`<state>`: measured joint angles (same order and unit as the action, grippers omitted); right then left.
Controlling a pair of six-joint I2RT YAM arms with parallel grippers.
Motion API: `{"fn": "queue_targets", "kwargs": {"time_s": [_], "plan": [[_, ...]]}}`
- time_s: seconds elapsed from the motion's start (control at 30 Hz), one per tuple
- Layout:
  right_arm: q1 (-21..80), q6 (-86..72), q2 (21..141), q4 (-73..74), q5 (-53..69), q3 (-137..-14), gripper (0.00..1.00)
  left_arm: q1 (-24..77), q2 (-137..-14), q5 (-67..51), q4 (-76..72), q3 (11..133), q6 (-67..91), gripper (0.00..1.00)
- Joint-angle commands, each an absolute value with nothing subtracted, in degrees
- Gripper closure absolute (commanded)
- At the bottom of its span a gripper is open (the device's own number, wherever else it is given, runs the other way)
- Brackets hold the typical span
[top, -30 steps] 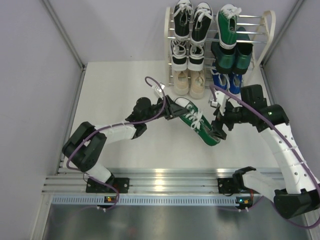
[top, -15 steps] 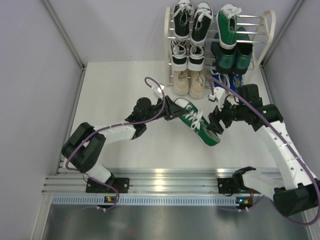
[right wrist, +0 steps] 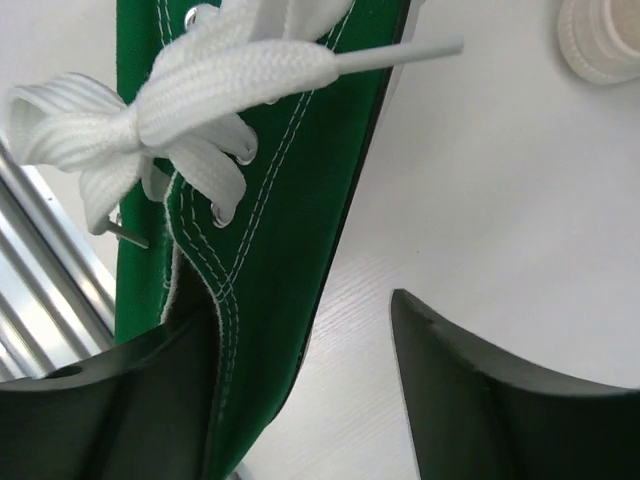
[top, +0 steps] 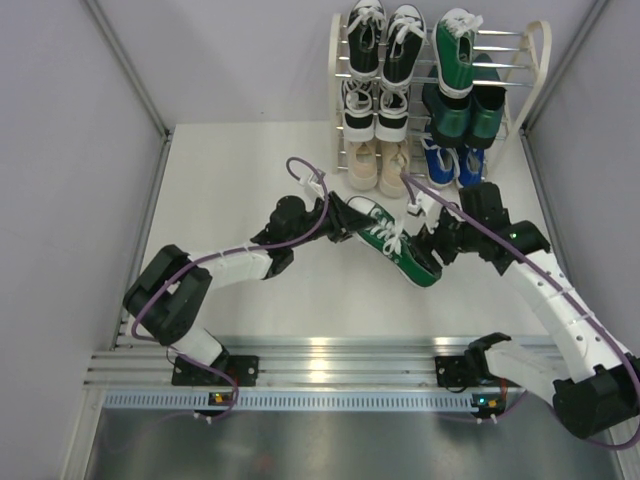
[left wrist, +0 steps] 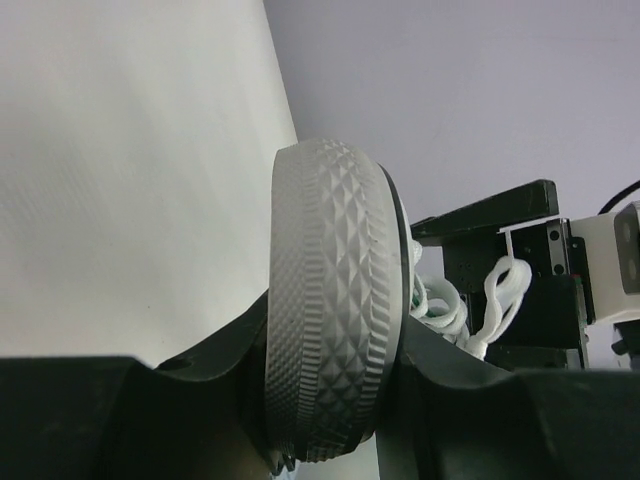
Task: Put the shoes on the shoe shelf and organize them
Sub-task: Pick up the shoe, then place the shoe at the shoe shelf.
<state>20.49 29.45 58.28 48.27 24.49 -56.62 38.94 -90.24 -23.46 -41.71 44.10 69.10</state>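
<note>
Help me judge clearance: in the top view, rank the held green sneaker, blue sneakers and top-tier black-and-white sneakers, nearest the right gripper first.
1. green sneaker: between fingers of right gripper
2. blue sneakers: bottom tier, right
3. black-and-white sneakers: top tier, left

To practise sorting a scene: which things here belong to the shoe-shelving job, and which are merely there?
Part of the job:
green canvas sneaker with white laces, held above the table
cream-framed chrome-bar shoe shelf
shelved shoes

Merely there:
purple cables along the arms
ribbed metal rail at the near edge
</note>
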Motion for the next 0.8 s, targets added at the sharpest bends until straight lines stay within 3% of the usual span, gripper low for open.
{"fn": "queue_targets", "kwargs": {"time_s": [0.0, 0.03, 0.07, 0.13, 0.23, 0.27, 0.37, 0.4, 0.5, 0.63, 0.77], "plan": [[22.1, 28.3, 57.6, 41.0, 18.9, -56.2, 0.36, 38.9, -85.8, -21.4, -49.5, 46.8, 75.4, 1.00], [22.1, 28.0, 57.7, 40.5, 19.1, -56.5, 0.46, 38.9, -85.7, -21.4, -49.5, 47.0, 75.5, 1.00], [22.1, 27.4, 57.7, 40.3, 20.8, -57.6, 0.74, 38.9, -85.6, -21.6, -49.5, 47.0, 75.6, 1.00], [22.1, 25.4, 58.0, 39.6, 24.1, -58.8, 1.00, 38.9, -85.2, -21.5, -49.5, 46.8, 75.8, 1.00], [20.8, 22.6, 58.6, 40.6, 27.9, -62.1, 1.00, 38.8, -84.3, -21.1, -49.4, 46.0, 75.5, 0.96], [20.1, 21.6, 58.4, 40.4, 29.4, -63.9, 1.00, 38.7, -84.0, -21.0, -49.0, 45.8, 75.2, 0.78], [15.0, 18.0, 56.7, 39.4, 32.4, -67.6, 1.00, 37.6, -80.1, -18.7, -41.2, 46.1, 71.2, 0.47], [13.1, 17.3, 56.2, 39.3, 33.7, -68.8, 1.00, 36.7, -76.5, -17.2, -37.7, 46.4, 67.3, 0.28], [4.9, 15.3, 55.6, 41.0, 38.0, -75.1, 1.00, 35.0, -68.2, -8.5, -24.9, 47.7, 57.8, 0.08], [-6.2, 11.4, 56.3, 40.8, 41.0, -83.8, 1.00, 32.7, -60.0, -0.6, -8.5, 51.0, 47.1, 0.03], [-11.8, 4.3, 60.0, 37.5, 37.9, -94.9, 1.00, 31.3, -54.4, 3.4, -2.7, 51.2, 41.1, 0.03]]}}
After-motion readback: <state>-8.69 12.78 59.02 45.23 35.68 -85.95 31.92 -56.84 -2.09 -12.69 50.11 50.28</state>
